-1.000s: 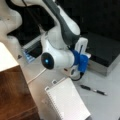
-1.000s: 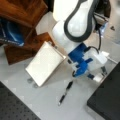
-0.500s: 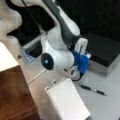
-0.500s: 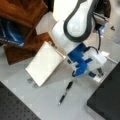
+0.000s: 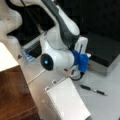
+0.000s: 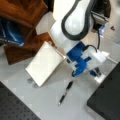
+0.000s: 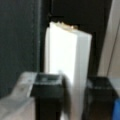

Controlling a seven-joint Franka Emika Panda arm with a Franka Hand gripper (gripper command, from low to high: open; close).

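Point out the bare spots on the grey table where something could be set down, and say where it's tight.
Bare grey table lies between the white spiral notepad and the black pen, towards a front view's bottom. In a front view, more lies right of the pen. It is crowded around the blue-mounted gripper, between notepad and black block.

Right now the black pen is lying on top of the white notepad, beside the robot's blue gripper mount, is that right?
Not quite. The black pen lies on the grey table, apart from the white notepad, not on it; both front views show bare table between them. It does lie near the blue gripper mount, as you said.
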